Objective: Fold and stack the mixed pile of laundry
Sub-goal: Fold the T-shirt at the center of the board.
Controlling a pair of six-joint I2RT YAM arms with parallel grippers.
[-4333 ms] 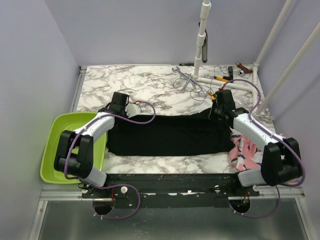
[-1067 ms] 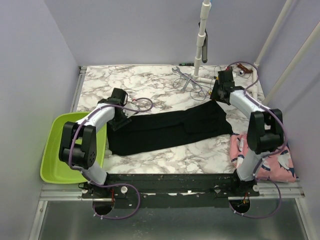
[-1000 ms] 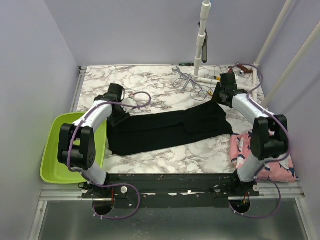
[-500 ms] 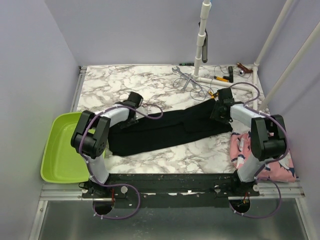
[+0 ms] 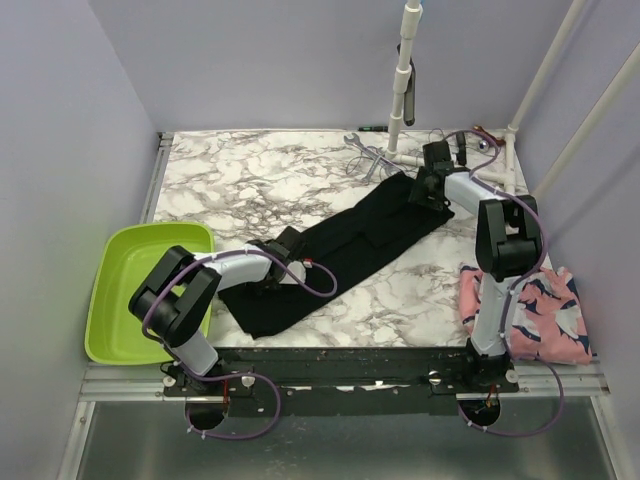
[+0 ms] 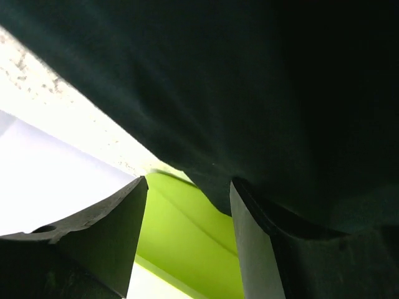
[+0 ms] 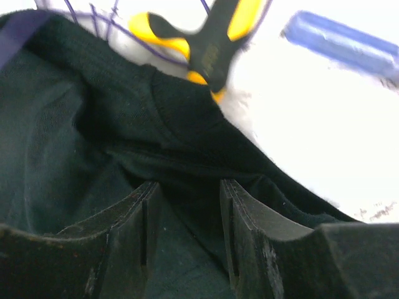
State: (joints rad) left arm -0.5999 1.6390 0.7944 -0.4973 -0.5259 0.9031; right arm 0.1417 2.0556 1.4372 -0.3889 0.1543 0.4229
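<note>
Pale lilac walls (image 5: 260, 60) close in the space at the back and on both sides, evenly lit with no hard shadows. The worktop (image 5: 250, 170) is white marble pattern with grey veins and runs up to the back wall. A white jointed post (image 5: 403, 75) stands upright at its far edge, and two slanted white pipes (image 5: 590, 120) rise at the far right corner. A dark metal rail (image 5: 340, 375) runs along the near edge. Below it lies a dull grey floor (image 5: 330, 445).
</note>
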